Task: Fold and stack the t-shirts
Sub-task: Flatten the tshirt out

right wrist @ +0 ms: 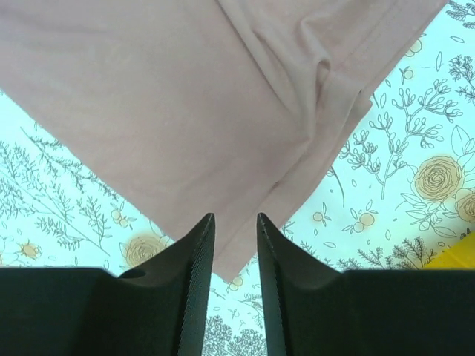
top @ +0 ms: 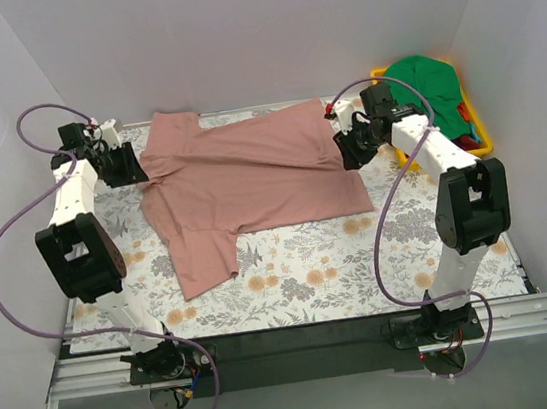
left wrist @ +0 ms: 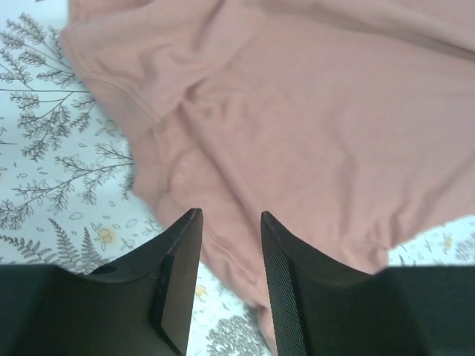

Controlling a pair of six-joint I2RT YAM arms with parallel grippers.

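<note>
Two arms: both reach over the far half of the table, one at each side of the dusty pink t-shirt (top: 249, 172).
Pink shirt, place: it lies spread on the floral table cover (top: 312, 270), between the two grippers, with one part running toward the near edge on the left.
Pink shirt, state: mostly flat, with soft creases near its left edge and a small fold at its right corner.
Left gripper (top: 131, 169): it sits at the shirt's left edge. In the left wrist view its fingers stand apart with a modest gap (left wrist: 230, 215), and pink cloth and a bit of cover show through the gap. Nothing is pinched between them.
Right gripper (top: 349, 149): it sits at the shirt's right edge. In the right wrist view the gap is narrow (right wrist: 235, 216), the shirt's pointed corner shows through it, and no cloth is caught between the fingers.
Green t-shirt (top: 424, 84): bunched in a heap in the yellow bin (top: 484, 141) at the far right corner, well apart from the pink one.
Red cloth (top: 462, 119): a small patch shows in the bin beside the green heap; what it is cannot be told.
Stack: no folded shirt shows anywhere on the cover.
</note>
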